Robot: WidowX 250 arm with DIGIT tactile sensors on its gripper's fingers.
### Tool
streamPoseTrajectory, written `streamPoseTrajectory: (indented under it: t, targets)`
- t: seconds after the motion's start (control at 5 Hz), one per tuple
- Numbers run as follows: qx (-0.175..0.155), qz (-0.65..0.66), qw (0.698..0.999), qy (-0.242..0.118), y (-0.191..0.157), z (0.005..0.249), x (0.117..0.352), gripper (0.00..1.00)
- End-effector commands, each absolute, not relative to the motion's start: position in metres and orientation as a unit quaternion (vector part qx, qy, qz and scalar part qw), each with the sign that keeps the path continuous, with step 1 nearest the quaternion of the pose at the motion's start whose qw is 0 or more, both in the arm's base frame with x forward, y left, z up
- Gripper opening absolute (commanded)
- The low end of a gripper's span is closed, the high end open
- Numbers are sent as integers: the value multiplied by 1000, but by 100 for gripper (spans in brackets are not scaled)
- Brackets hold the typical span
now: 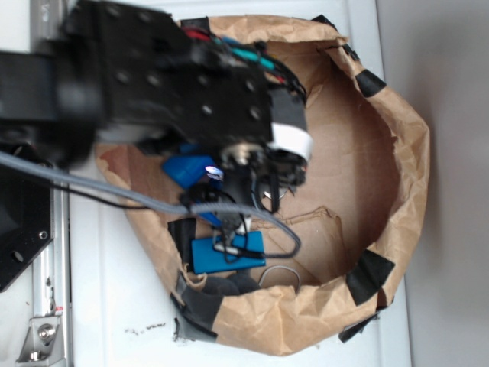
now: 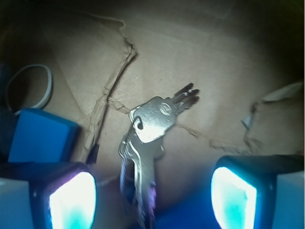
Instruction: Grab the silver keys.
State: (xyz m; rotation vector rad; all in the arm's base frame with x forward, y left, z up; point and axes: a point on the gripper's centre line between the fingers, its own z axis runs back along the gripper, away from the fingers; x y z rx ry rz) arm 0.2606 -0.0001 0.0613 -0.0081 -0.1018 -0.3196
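The silver keys point(image 2: 151, 125) lie on the brown paper floor of the bag, fanned out from their ring, with one broad key head on top. In the wrist view my gripper point(image 2: 152, 196) is open and straddles the lower end of the bunch. Its two lit fingertips point(image 2: 71, 200) stand well apart on either side and touch nothing. The exterior view shows the gripper point(image 1: 256, 183) pointing down into the bag, where the arm hides most of the keys.
A blue rectangular box point(image 2: 42, 136) sits just left of the keys, also visible from outside point(image 1: 228, 254). A thin wire loop point(image 2: 29, 88) lies beyond it. A blue bottle point(image 1: 191, 170) rests under the arm. The crumpled paper bag wall point(image 1: 405, 191) rings everything.
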Motion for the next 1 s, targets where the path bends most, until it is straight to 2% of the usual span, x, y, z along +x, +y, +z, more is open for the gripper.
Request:
streamPoseTrajectory:
  t: [0.0,0.6,0.8]
  targets:
    - [4,-156,983,-92,-16,65,291,0]
    - [18,-150,984,-97,-18,62,292,0]
    - [18,-148,984,-98,-23,63,300,0]
